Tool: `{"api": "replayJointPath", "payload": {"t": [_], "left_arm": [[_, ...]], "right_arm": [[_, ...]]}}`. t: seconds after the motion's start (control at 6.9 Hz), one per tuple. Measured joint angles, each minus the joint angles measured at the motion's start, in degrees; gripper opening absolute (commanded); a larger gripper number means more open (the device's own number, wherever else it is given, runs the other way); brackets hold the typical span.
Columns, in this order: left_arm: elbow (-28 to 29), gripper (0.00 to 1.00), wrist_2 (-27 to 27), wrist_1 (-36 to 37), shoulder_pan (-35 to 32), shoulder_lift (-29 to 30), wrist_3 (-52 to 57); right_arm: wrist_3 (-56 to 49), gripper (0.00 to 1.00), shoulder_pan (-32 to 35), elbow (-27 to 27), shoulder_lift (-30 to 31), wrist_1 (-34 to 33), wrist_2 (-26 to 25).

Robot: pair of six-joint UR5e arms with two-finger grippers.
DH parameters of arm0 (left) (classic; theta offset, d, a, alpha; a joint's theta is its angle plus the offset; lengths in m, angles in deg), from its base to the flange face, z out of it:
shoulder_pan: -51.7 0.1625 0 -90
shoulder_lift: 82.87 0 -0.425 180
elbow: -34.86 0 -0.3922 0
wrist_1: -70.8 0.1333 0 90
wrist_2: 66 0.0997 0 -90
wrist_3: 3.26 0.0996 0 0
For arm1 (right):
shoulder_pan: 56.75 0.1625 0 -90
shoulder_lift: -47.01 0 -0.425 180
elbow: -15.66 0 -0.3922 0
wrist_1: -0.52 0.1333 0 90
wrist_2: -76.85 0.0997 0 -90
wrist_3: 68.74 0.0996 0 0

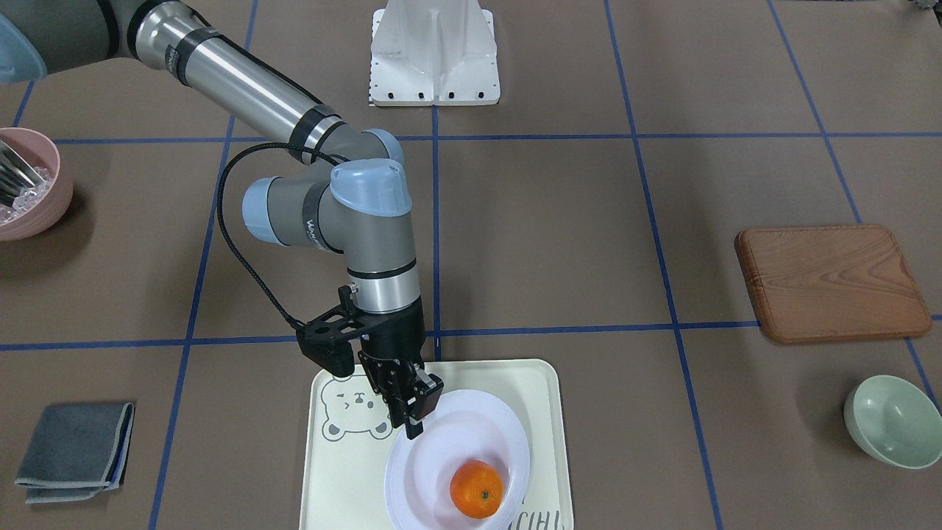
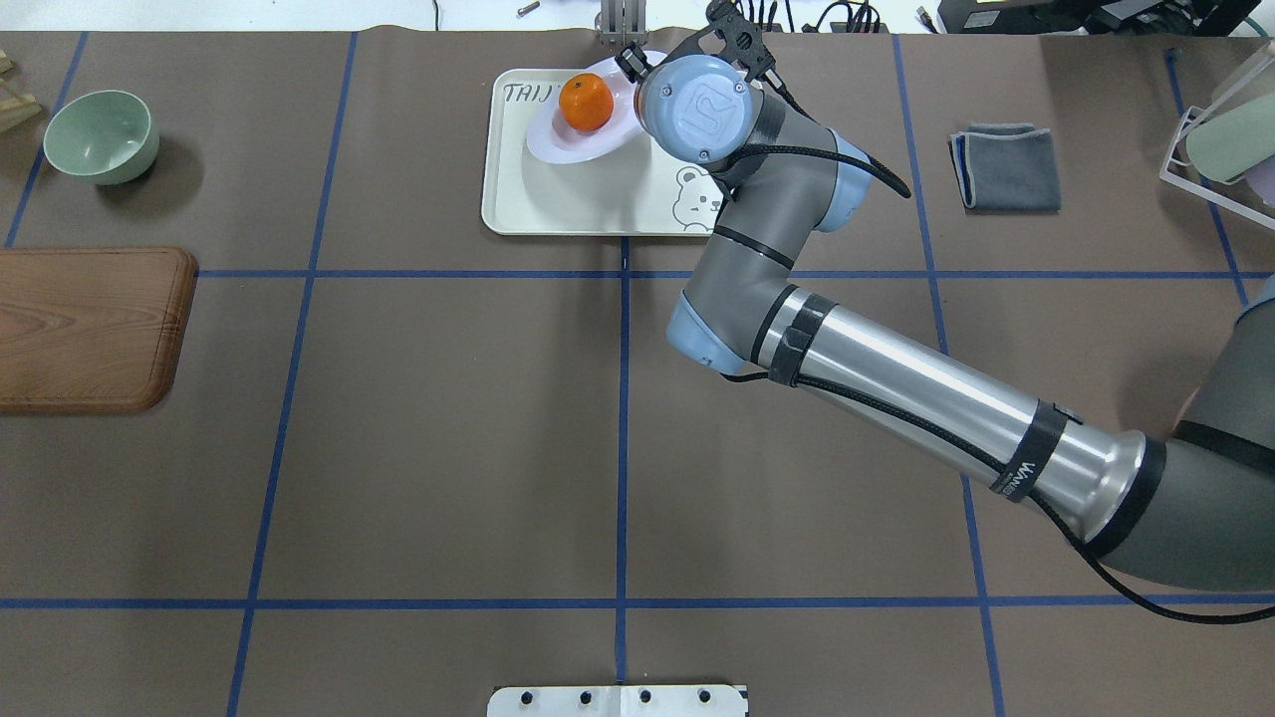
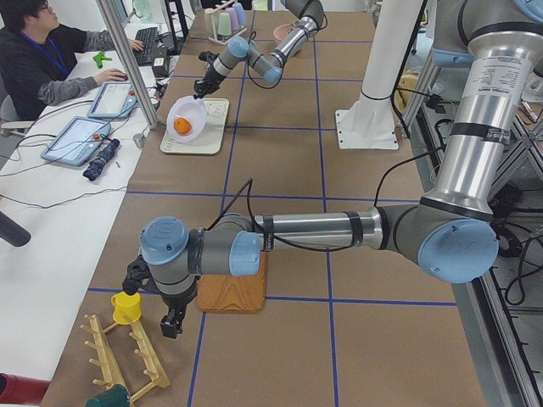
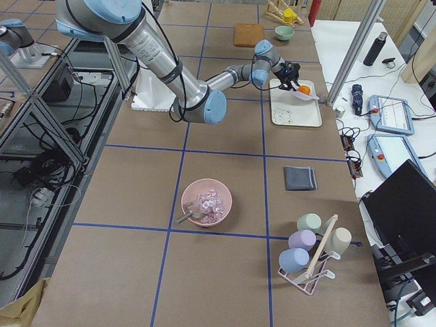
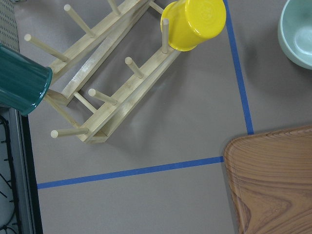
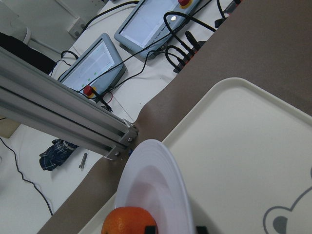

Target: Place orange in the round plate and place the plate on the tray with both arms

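The orange (image 1: 477, 489) lies in the well of the white round plate (image 1: 456, 434). The plate is tilted over the cream tray (image 1: 537, 412) with the bear drawing. My right gripper (image 1: 416, 412) is opening at the plate's raised rim, on the side toward the bear face. The right wrist view shows the orange (image 6: 127, 222) low in the plate (image 6: 156, 180), above the tray (image 6: 243, 146). I cannot tell whether the plate's low edge touches the tray. My left gripper (image 3: 170, 326) hangs far off near the wooden board (image 3: 237, 292); I cannot tell whether it is open or closed.
A pink bowl (image 1: 29, 191) with ice, a folded grey cloth (image 1: 73, 449), a pale green bowl (image 1: 890, 419) and the wooden board (image 1: 831, 283) lie around the table. A wooden peg rack (image 5: 112, 92) holds a yellow cup (image 5: 192, 22). A person (image 3: 51, 59) sits at the side desk.
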Motion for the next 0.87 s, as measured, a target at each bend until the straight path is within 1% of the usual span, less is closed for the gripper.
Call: {"api": "replayJointPath", "payload": {"t": [0.14, 0.29, 0.43, 0.58, 0.72, 0.87], "left_arm": [[0.0, 0.98, 0.0, 0.0, 0.0, 0.0, 0.0], [0.0, 0.98, 0.0, 0.0, 0.0, 0.0, 0.0], [0.0, 0.98, 0.0, 0.2, 0.0, 0.0, -0.1], [-0.2, 0.98, -1.1, 1.2, 0.0, 0.0, -0.6], [-1.3, 0.98, -3.8, 4.3, 0.0, -0.1, -1.8], [-4.9, 0.98, -5.9, 9.3, 0.0, -1.2, -2.9]], "right_arm": [[-4.1, 1.0, 0.1, 3.6, 1.6, -2.2, 0.5], [-9.0, 1.0, 0.5, 6.8, 3.0, -5.5, 2.2], [-15.6, 1.0, 2.1, 10.0, 4.7, -9.0, 5.9], [-23.5, 1.0, 5.0, 13.1, 7.4, -11.1, 11.9], [-32.2, 1.0, 9.2, 16.1, 11.3, -12.0, 19.3], [-41.7, 1.0, 14.2, 18.5, 16.0, -12.3, 26.4]]}}
